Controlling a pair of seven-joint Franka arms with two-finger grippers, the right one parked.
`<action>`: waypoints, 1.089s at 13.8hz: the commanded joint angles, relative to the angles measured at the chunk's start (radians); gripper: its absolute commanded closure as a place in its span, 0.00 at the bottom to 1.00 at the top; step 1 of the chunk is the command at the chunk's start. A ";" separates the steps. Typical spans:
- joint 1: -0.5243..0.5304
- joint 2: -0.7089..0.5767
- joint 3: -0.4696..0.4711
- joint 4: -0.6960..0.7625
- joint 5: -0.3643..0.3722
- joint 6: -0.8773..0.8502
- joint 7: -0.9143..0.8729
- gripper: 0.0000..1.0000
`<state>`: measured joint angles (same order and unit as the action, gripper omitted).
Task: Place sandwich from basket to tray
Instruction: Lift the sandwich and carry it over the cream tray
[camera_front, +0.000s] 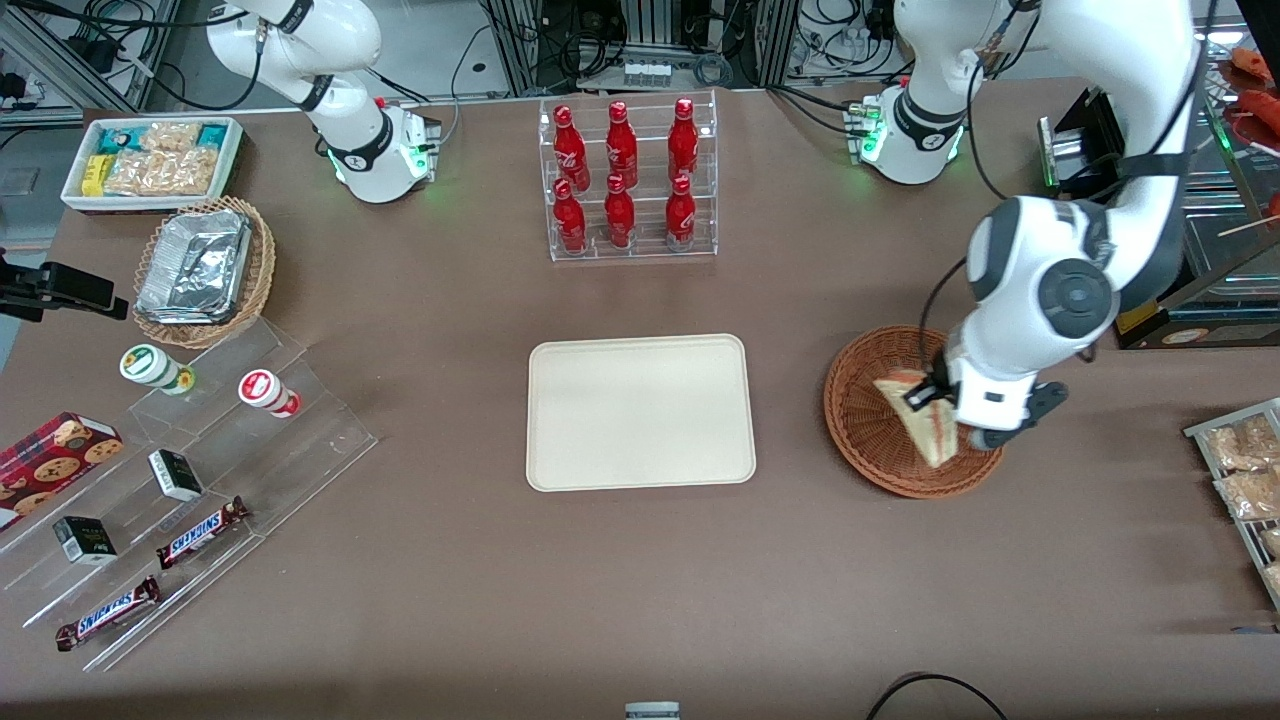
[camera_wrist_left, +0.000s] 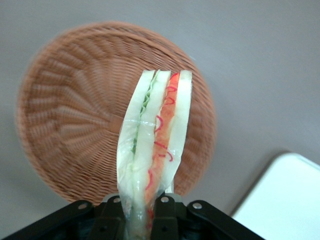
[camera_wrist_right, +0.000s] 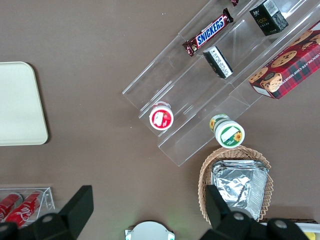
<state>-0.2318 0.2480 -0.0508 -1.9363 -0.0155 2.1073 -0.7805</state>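
My left gripper (camera_front: 935, 398) is shut on the sandwich (camera_front: 922, 416), a wrapped wedge of white bread with red, orange and green filling. It holds the wedge just above the reddish-brown wicker basket (camera_front: 862, 420). In the left wrist view the sandwich (camera_wrist_left: 156, 135) stands out from between the black fingers (camera_wrist_left: 167, 212), with the basket (camera_wrist_left: 75, 120) empty below it. The cream tray (camera_front: 640, 412) lies flat at the table's middle, empty, toward the parked arm from the basket. A corner of the tray (camera_wrist_left: 285, 200) shows in the left wrist view.
A clear rack of red bottles (camera_front: 627, 180) stands farther from the front camera than the tray. A tan basket of foil containers (camera_front: 200, 268), a white snack bin (camera_front: 152, 160) and clear steps with snacks (camera_front: 170, 500) lie toward the parked arm's end. A rack of packets (camera_front: 1245, 470) lies at the working arm's end.
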 joint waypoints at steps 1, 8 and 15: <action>-0.093 0.103 0.006 0.098 0.005 -0.030 -0.009 1.00; -0.308 0.334 0.005 0.382 0.000 -0.059 -0.005 1.00; -0.468 0.502 0.005 0.595 -0.012 -0.095 -0.155 1.00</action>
<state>-0.6643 0.6932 -0.0595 -1.4489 -0.0170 2.0651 -0.8822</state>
